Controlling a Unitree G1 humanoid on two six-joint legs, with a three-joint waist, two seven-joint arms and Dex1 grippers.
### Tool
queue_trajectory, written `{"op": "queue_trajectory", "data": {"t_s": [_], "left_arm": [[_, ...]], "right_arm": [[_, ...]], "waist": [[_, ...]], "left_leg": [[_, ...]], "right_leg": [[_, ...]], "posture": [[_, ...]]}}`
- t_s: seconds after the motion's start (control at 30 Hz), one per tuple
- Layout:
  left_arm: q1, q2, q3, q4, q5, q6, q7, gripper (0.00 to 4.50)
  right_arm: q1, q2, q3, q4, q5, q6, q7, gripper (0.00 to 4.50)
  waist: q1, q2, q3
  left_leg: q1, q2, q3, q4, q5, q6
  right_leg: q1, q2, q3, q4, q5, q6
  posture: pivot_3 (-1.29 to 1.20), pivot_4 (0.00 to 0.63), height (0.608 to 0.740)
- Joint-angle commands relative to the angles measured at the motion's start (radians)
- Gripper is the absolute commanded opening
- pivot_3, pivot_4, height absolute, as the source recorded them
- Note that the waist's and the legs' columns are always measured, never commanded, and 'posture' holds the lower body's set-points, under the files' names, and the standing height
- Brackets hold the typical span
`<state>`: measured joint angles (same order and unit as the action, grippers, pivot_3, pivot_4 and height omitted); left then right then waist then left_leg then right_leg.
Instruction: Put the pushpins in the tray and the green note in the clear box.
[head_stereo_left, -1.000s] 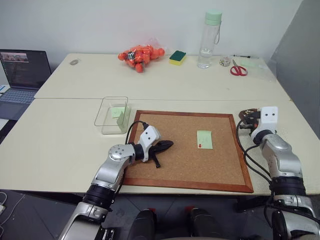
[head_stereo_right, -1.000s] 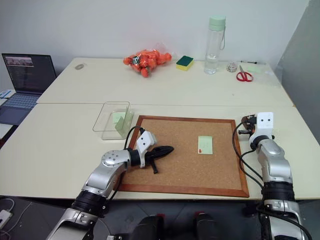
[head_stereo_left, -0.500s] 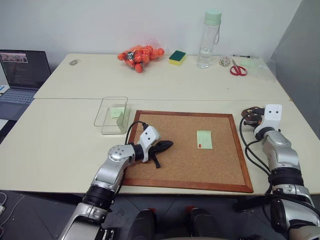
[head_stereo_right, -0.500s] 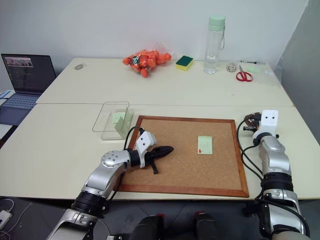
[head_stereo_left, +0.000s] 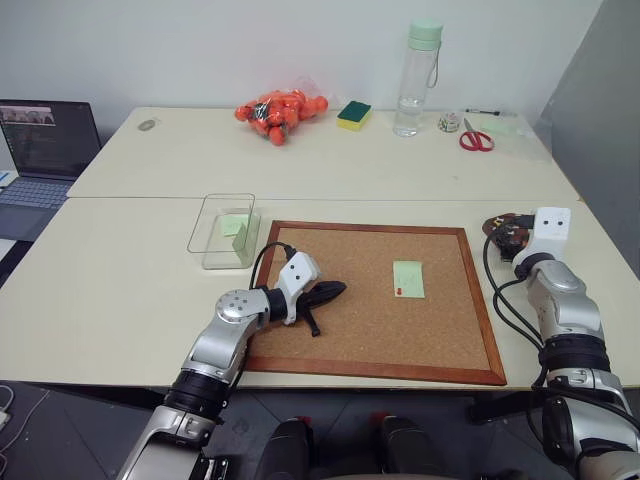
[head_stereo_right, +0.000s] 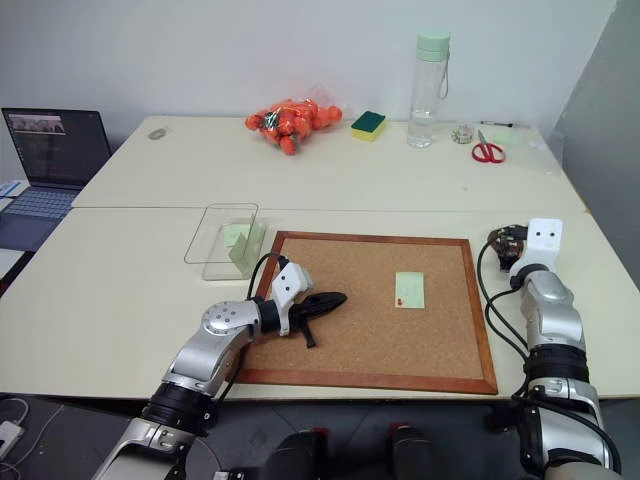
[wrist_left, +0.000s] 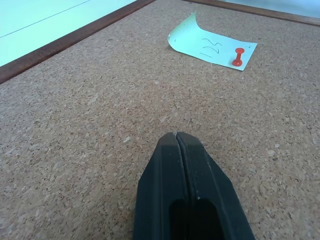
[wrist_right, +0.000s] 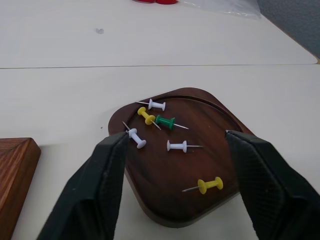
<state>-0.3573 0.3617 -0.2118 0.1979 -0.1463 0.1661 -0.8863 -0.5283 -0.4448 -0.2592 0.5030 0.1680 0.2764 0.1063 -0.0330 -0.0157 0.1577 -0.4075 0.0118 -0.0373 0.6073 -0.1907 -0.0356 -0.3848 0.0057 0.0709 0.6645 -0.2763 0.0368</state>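
Observation:
A pale green note (head_stereo_left: 408, 279) lies on the corkboard, held by a red pushpin (wrist_left: 238, 56) at its near edge; its far edge curls up. My left gripper (wrist_left: 176, 136) is shut with nothing in it and rests on the cork to the left of the note, pointing toward it. The dark brown tray (wrist_right: 165, 175) sits off the board's right edge and holds a green pushpin (wrist_right: 166, 121) plus several white and yellow ones. My right gripper (wrist_right: 176, 137) hovers open just above the tray, empty. The clear box (head_stereo_left: 224, 230), left of the board, contains a green slip.
The wood-framed corkboard (head_stereo_left: 370, 340) fills the near middle of the table. At the far edge are a bag of orange balls (head_stereo_left: 280, 112), a sponge (head_stereo_left: 354, 114), a tall bottle (head_stereo_left: 418, 80) and red scissors (head_stereo_left: 477, 140). A laptop (head_stereo_left: 45, 140) is at far left.
My right hand has shifted a little to the right beside the tray. The left arm, the note and the box are as before.

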Motion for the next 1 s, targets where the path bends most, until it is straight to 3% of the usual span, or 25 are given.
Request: {"op": "queue_trajectory", "data": {"t_s": [0.03, 0.1, 0.23, 0.43, 0.57, 1.0], "left_arm": [[0.020, 0.002, -0.029, 0.052, 0.032, 0.027, 0.003, 0.00], [0.021, 0.003, -0.029, 0.050, 0.031, 0.028, 0.004, 0.00], [0.027, 0.004, -0.027, 0.044, 0.030, 0.031, 0.005, 0.00], [0.027, 0.006, -0.027, 0.047, 0.032, 0.029, 0.006, 0.00], [0.020, 0.003, -0.030, 0.055, 0.034, 0.026, 0.006, 0.00], [0.006, 0.000, -0.033, 0.067, 0.035, 0.022, 0.004, 0.00]], "right_arm": [[-0.004, -0.021, -0.019, -0.061, -0.010, -0.018, -0.010, 4.13], [0.007, -0.025, -0.008, -0.085, -0.019, -0.023, -0.003, 4.46], [0.074, -0.036, 0.030, -0.205, -0.023, -0.035, 0.075, 4.46], [0.263, -0.087, 0.140, -0.526, 0.122, -0.031, 0.469, 4.46], [0.353, -0.135, 0.213, -0.654, 0.161, -0.016, 0.621, 4.46], [0.350, -0.093, 0.363, -0.604, 0.056, -0.121, 0.687, 4.46]], "waist": [[0.000, 0.000, 0.000], [0.000, 0.000, 0.000], [0.001, 0.000, 0.000], [0.000, 0.001, 0.000], [0.001, 0.000, 0.000], [0.004, 0.000, 0.000]], "left_leg": [[0.000, 0.000, 0.000, 0.000, 0.000, 0.000], [0.000, 0.000, 0.000, 0.000, 0.000, 0.000], [0.000, 0.000, 0.000, 0.000, 0.000, 0.000], [0.000, 0.001, -0.001, 0.000, 0.000, 0.001], [0.000, 0.001, -0.001, 0.000, -0.001, 0.001], [0.000, 0.000, -0.001, 0.000, -0.001, 0.001]], "right_leg": [[0.000, 0.000, 0.000, 0.000, 0.000, 0.000], [0.000, 0.000, 0.000, 0.000, 0.000, 0.000], [0.000, 0.000, 0.000, 0.000, 0.000, 0.000], [0.000, 0.000, 0.000, 0.000, 0.000, 0.000], [0.000, 0.000, -0.001, -0.001, 0.000, 0.000], [0.000, 0.000, -0.001, -0.001, -0.001, -0.001]], "posture": [[0.00, 0.150, 0.740], [0.00, 0.150, 0.740], [0.00, 0.150, 0.740], [0.00, 0.150, 0.740], [0.00, 0.150, 0.740], [0.00, 0.150, 0.740]]}}
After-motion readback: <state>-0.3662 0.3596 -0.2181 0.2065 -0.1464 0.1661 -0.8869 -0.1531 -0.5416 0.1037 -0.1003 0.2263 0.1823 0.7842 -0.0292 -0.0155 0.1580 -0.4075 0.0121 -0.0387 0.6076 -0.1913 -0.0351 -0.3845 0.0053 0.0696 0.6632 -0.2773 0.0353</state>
